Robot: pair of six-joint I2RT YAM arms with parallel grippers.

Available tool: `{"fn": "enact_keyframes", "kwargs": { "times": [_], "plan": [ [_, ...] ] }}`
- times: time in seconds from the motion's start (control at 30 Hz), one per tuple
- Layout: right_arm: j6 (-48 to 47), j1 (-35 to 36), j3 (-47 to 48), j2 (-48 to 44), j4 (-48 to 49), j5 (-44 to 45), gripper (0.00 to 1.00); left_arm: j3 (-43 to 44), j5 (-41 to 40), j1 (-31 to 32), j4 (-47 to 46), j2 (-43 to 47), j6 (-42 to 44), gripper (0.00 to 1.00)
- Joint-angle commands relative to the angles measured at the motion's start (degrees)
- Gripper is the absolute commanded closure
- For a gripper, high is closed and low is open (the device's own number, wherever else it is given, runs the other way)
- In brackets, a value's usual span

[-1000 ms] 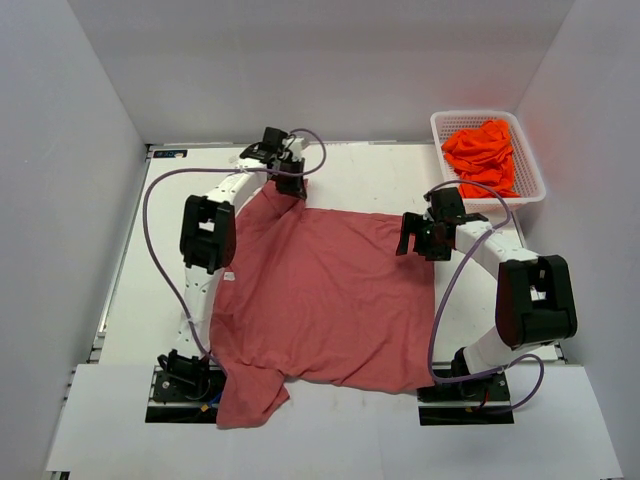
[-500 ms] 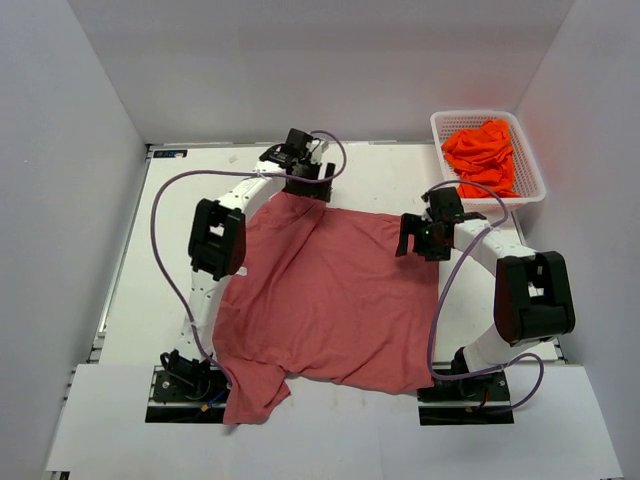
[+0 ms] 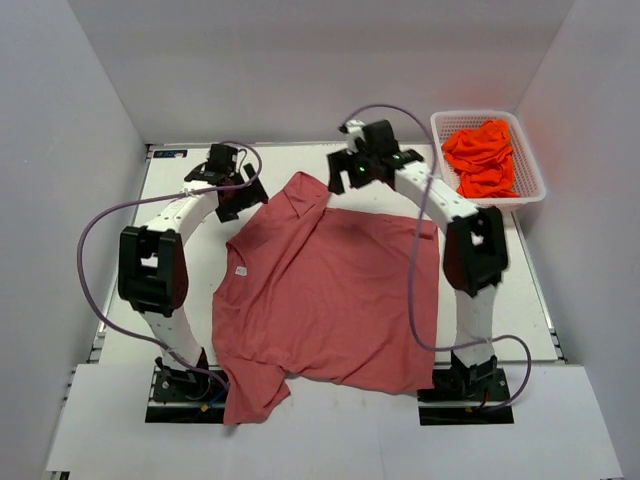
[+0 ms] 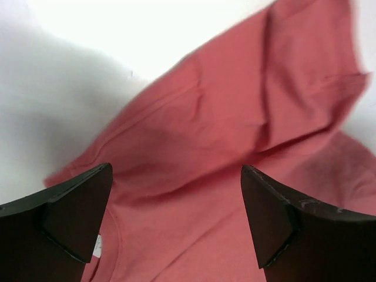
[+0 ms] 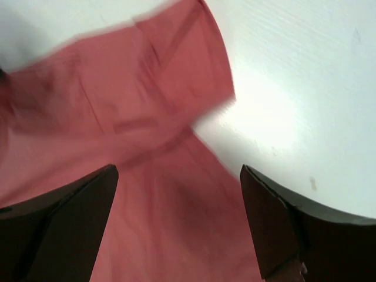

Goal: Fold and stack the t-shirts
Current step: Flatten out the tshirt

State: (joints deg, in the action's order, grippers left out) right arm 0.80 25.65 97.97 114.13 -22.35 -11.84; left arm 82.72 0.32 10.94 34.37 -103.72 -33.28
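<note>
A large rose-red t-shirt [image 3: 330,290] lies spread on the white table, its small white neck label [image 3: 240,270] facing up. Its far sleeve [image 3: 300,192] points toward the back. My left gripper [image 3: 236,200] hovers open just left of that sleeve; in the left wrist view the left gripper [image 4: 176,176] has red cloth [image 4: 235,106] and some white table beneath it. My right gripper [image 3: 340,180] is open right beside the sleeve. In the right wrist view the right gripper [image 5: 179,173] hangs over the sleeve's edge [image 5: 176,70]. Orange t-shirts [image 3: 482,155] are bunched in a basket.
The white basket [image 3: 440,128] stands at the back right corner. Purple cables loop off both arms. Grey walls close in the table on three sides. The shirt's near sleeve [image 3: 250,395] hangs over the front edge by the left arm's base.
My left gripper opened, let go of the shirt's far corner and swung left. My right arm swept from the shirt's right edge to the far sleeve. The shirt shifted slightly.
</note>
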Motion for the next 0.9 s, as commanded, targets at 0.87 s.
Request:
{"fn": "enact_keyframes", "kwargs": {
  "times": [0.87],
  "plan": [
    [-3.2,11.4,32.3,33.4,9.5,8.6,0.36,-13.7,4.4,0.3,-8.0,-6.1,-6.9,0.06]
  ]
}}
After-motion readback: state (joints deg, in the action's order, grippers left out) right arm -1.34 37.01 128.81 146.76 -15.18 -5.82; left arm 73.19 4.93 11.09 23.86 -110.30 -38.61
